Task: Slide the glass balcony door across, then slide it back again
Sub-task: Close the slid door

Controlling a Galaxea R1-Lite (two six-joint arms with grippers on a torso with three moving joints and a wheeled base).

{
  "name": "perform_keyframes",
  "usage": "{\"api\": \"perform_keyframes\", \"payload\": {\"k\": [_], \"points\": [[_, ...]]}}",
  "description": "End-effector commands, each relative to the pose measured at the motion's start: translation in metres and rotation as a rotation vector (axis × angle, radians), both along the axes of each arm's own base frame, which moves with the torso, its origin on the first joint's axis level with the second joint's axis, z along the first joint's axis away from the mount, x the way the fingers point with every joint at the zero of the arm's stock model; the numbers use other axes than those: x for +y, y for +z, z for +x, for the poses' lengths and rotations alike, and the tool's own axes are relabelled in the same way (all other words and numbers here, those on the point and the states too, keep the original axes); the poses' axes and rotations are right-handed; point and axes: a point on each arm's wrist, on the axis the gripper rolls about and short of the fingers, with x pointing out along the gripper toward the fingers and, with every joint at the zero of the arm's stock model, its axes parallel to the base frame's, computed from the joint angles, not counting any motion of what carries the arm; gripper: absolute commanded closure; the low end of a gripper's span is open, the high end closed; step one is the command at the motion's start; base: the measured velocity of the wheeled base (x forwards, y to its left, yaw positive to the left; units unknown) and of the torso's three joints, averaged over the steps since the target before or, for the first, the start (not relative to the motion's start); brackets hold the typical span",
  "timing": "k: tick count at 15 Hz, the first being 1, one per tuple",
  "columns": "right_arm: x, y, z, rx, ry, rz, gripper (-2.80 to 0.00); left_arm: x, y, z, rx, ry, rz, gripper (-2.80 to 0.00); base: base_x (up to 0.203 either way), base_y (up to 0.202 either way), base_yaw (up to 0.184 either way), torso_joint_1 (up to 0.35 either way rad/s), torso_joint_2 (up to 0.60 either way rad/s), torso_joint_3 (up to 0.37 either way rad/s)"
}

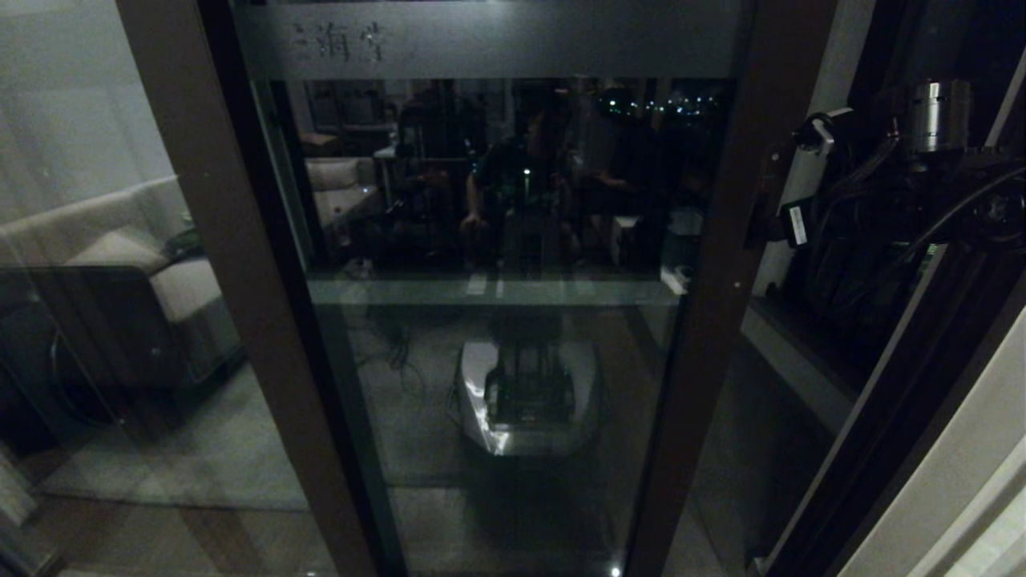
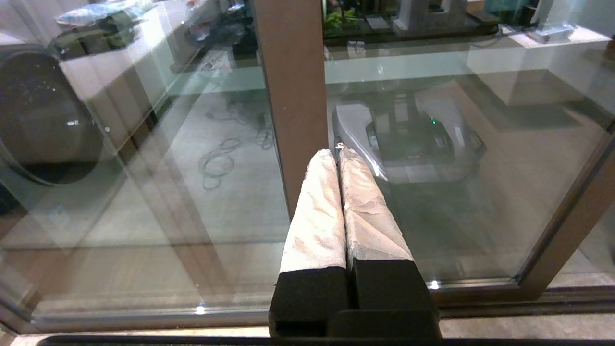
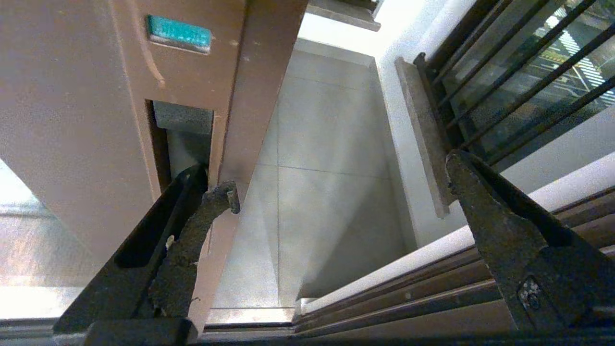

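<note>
Head view first: the glass balcony door (image 1: 497,264) fills most of the shot, dark brown frame, frosted strip with Chinese characters along the top, and the glass is basically a mirror at night so you see the room and the robot's own base reflected in it. Its right-hand upright runs down the right of centre, and the right arm (image 1: 874,208) is up at that edge, a mess of black cables and a silver joint, just beside the frame.

Right wrist view is where it gets clear. The right pincer (image 3: 336,192) is spread wide. One finger (image 3: 192,226) has its tip tucked into the recessed handle slot (image 3: 185,139) in the door's brown upright, touching the edge of the slot. The other finger (image 3: 499,226) is well out to the side in open air, over the tiled balcony floor (image 3: 326,158), with the black-barred window (image 3: 519,72) behind it. So it's hooked in rather than squeezing anything. There's a small green sticker (image 3: 178,32) on the frame beyond the slot.

Left wrist view: the left pincer (image 2: 338,151) is clenched, padded fingers pressed together on nothing, pointing at the lower part of a brown upright (image 2: 293,86) but not touching it
</note>
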Motion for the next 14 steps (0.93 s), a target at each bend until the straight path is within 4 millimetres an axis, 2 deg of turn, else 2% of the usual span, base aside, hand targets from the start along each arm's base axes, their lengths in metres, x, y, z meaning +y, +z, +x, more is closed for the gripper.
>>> {"api": "perform_keyframes", "payload": {"k": [1, 9, 14], "points": [[-0.005, -0.005, 0.004, 0.009, -0.017, -0.005, -2.80, 0.000, 0.000, 0.000, 0.001, 0.000, 0.001, 0.00, 0.000, 0.000, 0.000, 0.000, 0.00, 0.000], [-0.015, -0.009, 0.007, 0.017, -0.041, -0.006, -2.80, 0.000, 0.000, 0.000, 0.001, 0.000, 0.001, 0.00, 0.000, 0.000, 0.000, 0.000, 0.00, 0.000], [-0.011, 0.005, -0.005, -0.013, -0.025, 0.002, -2.80, 0.000, 0.000, 0.000, 0.002, 0.000, 0.001, 0.00, 0.000, 0.000, 0.000, 0.000, 0.00, 0.000]]}}
